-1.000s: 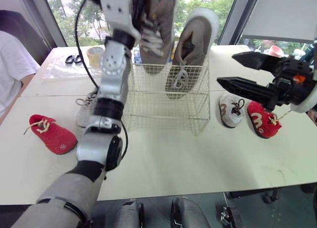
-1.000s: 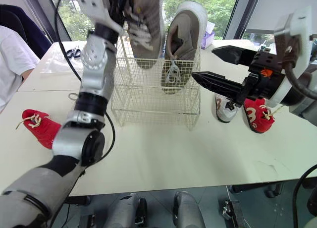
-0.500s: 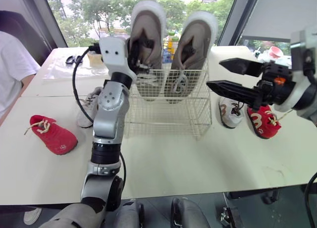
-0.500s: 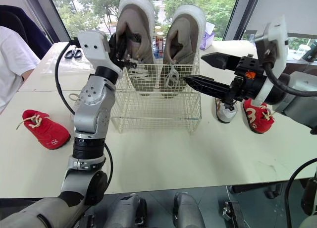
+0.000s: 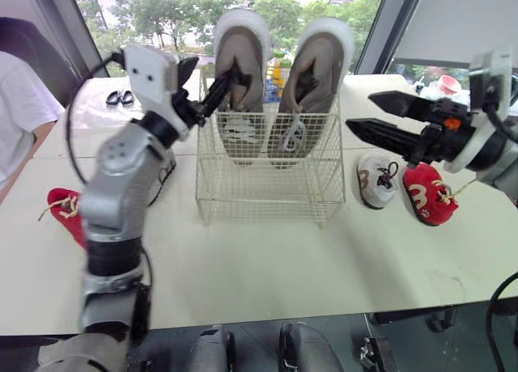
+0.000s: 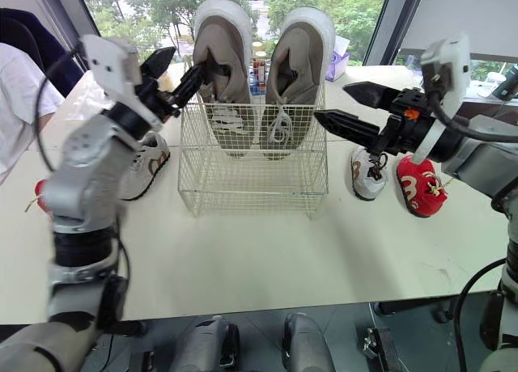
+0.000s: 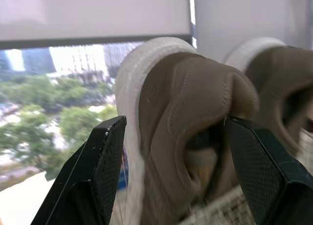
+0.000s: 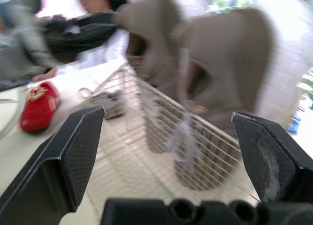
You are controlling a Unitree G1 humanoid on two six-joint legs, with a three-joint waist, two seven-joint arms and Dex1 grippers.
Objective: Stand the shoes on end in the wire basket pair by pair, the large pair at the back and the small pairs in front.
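Observation:
Two large taupe shoes stand on end side by side at the back of the wire basket (image 5: 267,186), the left shoe (image 5: 240,65) and the right shoe (image 5: 317,69), heels up. My left gripper (image 5: 210,69) is open beside the left shoe's heel, and the left wrist view has its fingers (image 7: 105,161) either side of that heel (image 7: 190,117). To the right of the basket my right gripper (image 5: 361,112) hangs open, above a small white shoe (image 5: 377,178) and a small red shoe (image 5: 429,194). A small grey shoe (image 6: 146,166) lies left of the basket. Another red shoe (image 5: 58,204) lies partly behind my left arm.
Scissors (image 5: 120,97) lie on the far table behind my left arm. A person in a white shirt (image 5: 20,105) sits at the left edge. A pink cup (image 5: 447,82) stands at the far right. Bare tabletop (image 5: 267,259) stretches in front of the basket.
The left large shoe came down from above into the basket beside its mate. My left gripper let go of it, opened and drew back to the left. The right gripper barely shifted.

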